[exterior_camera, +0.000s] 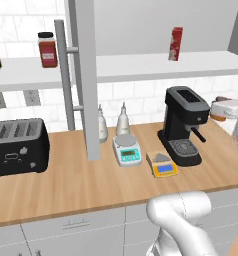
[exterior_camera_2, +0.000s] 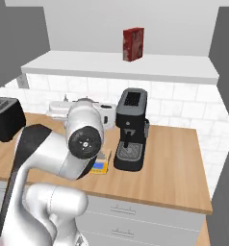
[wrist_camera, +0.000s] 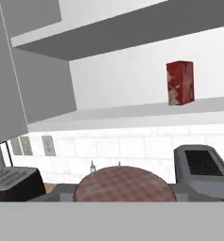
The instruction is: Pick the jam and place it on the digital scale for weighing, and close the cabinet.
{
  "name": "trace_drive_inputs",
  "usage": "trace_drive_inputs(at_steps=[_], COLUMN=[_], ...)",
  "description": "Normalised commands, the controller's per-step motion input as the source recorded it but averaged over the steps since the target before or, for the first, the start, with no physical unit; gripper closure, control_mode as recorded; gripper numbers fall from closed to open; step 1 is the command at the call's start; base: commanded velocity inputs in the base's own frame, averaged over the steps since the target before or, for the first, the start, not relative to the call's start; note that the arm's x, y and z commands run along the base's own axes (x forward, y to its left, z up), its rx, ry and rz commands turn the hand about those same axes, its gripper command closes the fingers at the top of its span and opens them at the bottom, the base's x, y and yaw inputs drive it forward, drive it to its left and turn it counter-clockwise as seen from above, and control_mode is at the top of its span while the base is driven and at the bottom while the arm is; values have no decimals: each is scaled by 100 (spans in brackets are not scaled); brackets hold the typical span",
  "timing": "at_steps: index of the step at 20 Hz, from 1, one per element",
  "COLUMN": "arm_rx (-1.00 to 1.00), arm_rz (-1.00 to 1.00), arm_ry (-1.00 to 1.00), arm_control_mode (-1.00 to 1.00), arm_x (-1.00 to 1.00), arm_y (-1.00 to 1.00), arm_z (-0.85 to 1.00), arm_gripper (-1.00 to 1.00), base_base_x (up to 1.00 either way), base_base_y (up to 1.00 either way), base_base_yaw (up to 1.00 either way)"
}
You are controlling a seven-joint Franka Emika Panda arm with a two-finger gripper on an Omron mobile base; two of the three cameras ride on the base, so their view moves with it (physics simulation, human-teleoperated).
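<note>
1. Right under my hand camera sits a round brown checked lid [wrist_camera: 124, 183], the top of the jam, filling the space between my fingers; my gripper [wrist_camera: 124, 197] is closed on the jar from the sides.
2. From the left base view, the jam [exterior_camera: 218, 114] shows as an orange-brown sliver at the tip of my white hand, held up in the air just right of the coffee machine [exterior_camera: 183, 125] and well above the counter [exterior_camera: 66, 185].
3. I judge the jar small, rigid and fairly light. If its wall is glass it will be smooth, so it could slip or crack if I set it down hard. Holding it across the body below the lid seems right to me, and I keep it upright.
4. The digital scale [exterior_camera: 162, 164] lies on the counter just in front and left of the coffee machine, its grey plate bare. The white-and-teal scale [exterior_camera: 127, 149] stands just beside it on the left and is not my target.
5. The cabinet [exterior_camera: 86, 75] door stands open, edge-on, with its long bar handle [exterior_camera: 66, 75] facing me. On the white shelf [exterior_camera: 141, 67] I see a red jar [exterior_camera: 47, 49] and a tall red box [exterior_camera: 175, 44].
6. Placing comes next, I reckon, low and centred on the plate; the door follows.
</note>
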Motion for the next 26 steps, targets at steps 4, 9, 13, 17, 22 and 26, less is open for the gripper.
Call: trace_drive_inputs(at_steps=[4, 9, 13, 17, 22, 26], arm_rx=[16, 6, 0, -2, -4, 0], arm_rz=[47, 45, 35, 13, -2, 0], arm_ry=[-14, -1, 0, 0, 0, 0], arm_control_mode=[-100, -100, -100, -100, -100, -100], arm_x=[-11, 20, 43, 51, 54, 14], arm_y=[-33, -14, 6, 38, 39, 5], arm_z=[-81, -73, -73, -78, -67, -49], arm_gripper=[100, 100, 100, 100, 100, 100], base_base_x=[0, 0, 0, 0, 0, 0], base_base_y=[0, 0, 0, 0, 0, 0], base_base_yaw=[0, 0, 0, 0, 0, 0])
